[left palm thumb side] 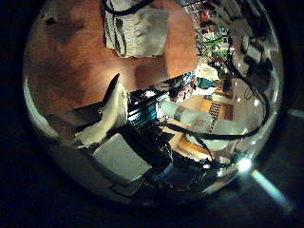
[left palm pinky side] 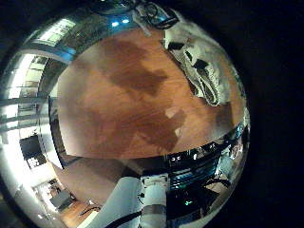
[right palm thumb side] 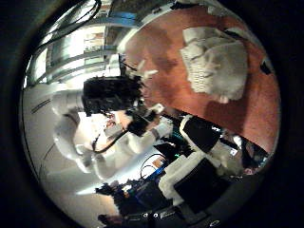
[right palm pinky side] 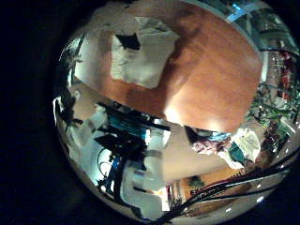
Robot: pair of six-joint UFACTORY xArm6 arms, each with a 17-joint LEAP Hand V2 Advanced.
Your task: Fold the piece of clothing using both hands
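The garment (right palm pinky side: 141, 52) lies folded in a compact bundle on the wooden table (right palm pinky side: 211, 75), and no hand touches it. It also shows in the left palm views, as the garment (left palm pinky side: 204, 66) and the garment (left palm thumb side: 138, 28), some way off from that palm. My left hand's own finger (left palm thumb side: 107, 116) stretches straight toward the table edge and holds nothing. My right hand's parts (right palm thumb side: 204, 138) sit at the rim of its view, uncurled, with the garment (right palm thumb side: 218, 62) beyond them. Another hand (right palm thumb side: 114, 95) hangs off the table on its arm.
Bare table (left palm pinky side: 123, 95) spreads wide beside the garment. Past the table edge stand shelves and room clutter (left palm thumb side: 223, 66). An arm segment (left palm pinky side: 142, 204) rises below the table edge in the left little finger side view.
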